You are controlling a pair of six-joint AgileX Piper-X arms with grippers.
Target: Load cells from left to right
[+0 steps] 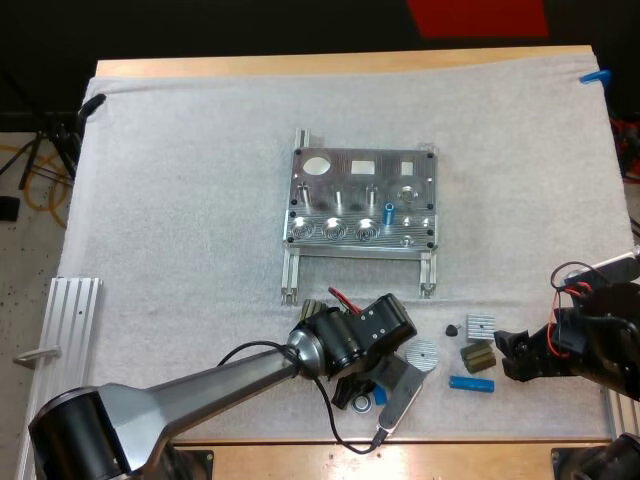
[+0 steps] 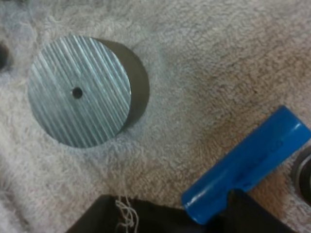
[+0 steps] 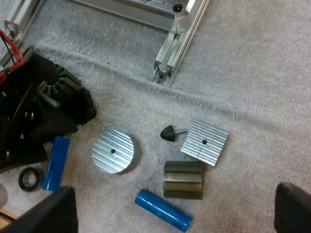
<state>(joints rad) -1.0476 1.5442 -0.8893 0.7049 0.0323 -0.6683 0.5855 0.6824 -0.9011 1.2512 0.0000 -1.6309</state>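
- The white mat (image 1: 180,200) covers most of the surface.
- The metal fixture (image 1: 360,200) sits mid-mat. One standing blue cell (image 1: 389,212) is upright in it, a bit right of its middle.
- Your left tool (image 2: 167,211) is low over the mat's near edge and it's open. The fingers stand apart, with one right at the end of the left blue cell (image 2: 248,165), which lies flat on the mat.
- Your right tool (image 3: 170,213) is open too, fingers wide apart, over the loose parts at the mat's near right.
- The round ribbed disc (image 3: 114,151) lies between the two flat cells.
- The square ribbed block (image 3: 204,142) has the olive ribbed part (image 3: 183,180) just beside it.
- The right blue cell (image 3: 163,210) lies flat just beside that olive part.
- The black ring (image 3: 30,178) is just beside the left blue cell.
- The little black cone (image 3: 169,132) is just beside the square block.
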